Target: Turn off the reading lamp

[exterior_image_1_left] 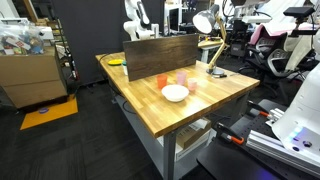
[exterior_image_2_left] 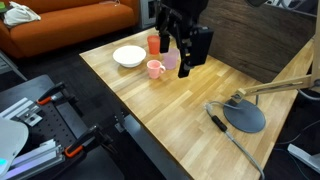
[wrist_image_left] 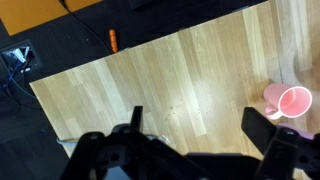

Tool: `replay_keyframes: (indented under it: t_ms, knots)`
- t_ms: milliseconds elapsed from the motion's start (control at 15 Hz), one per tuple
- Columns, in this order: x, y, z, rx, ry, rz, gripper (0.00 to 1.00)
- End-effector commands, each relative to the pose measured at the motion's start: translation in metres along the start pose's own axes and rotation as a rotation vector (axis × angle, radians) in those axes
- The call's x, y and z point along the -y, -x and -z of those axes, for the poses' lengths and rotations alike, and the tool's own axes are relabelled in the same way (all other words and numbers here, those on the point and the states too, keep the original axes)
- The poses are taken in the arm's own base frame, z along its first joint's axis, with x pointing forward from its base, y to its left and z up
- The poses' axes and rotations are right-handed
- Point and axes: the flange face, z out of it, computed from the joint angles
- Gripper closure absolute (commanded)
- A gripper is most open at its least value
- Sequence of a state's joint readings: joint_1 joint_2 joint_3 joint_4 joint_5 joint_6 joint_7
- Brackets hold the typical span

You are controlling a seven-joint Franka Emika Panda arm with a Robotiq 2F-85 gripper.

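Pink mug (wrist_image_left: 291, 102) upright, white bowl (exterior_image_2_left: 128, 56) nearby, gripper (wrist_image_left: 194, 114) spread.

You are looking at a tabletop (exterior_image_1_left: 205, 100) showing honey-brown wood in narrow strips. The reading lamp (exterior_image_1_left: 204, 22) is gleaming brass-gold along its arm, silvery at the head and dark grey at its base. The bowl (exterior_image_2_left: 129, 56) is showing plain white, the mug (wrist_image_left: 290, 102) pink, the cup (exterior_image_2_left: 154, 44) orange. Your gripper (wrist_image_left: 195, 125) is appearing black, jaws too. The sofa (exterior_image_2_left: 70, 25) is glowing orange.
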State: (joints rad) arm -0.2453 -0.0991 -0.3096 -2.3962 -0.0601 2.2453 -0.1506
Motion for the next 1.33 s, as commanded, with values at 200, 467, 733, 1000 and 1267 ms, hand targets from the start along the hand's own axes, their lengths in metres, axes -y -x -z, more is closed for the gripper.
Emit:
replay_keyframes:
  t_ms: [200, 467, 733, 1000, 1267]
  knots:
    - [0.001, -0.01, -0.003, -0.047, 0.031, 0.025, 0.0]
    - [-0.019, -0.035, -0.02, -0.101, 0.073, 0.045, 0.0]
    - [-0.032, -0.041, -0.032, -0.112, 0.082, 0.013, 0.0]
    - [-0.041, -0.056, -0.041, -0.106, 0.104, 0.011, 0.0]
    - [-0.041, -0.056, -0.04, -0.108, 0.104, 0.011, 0.0]
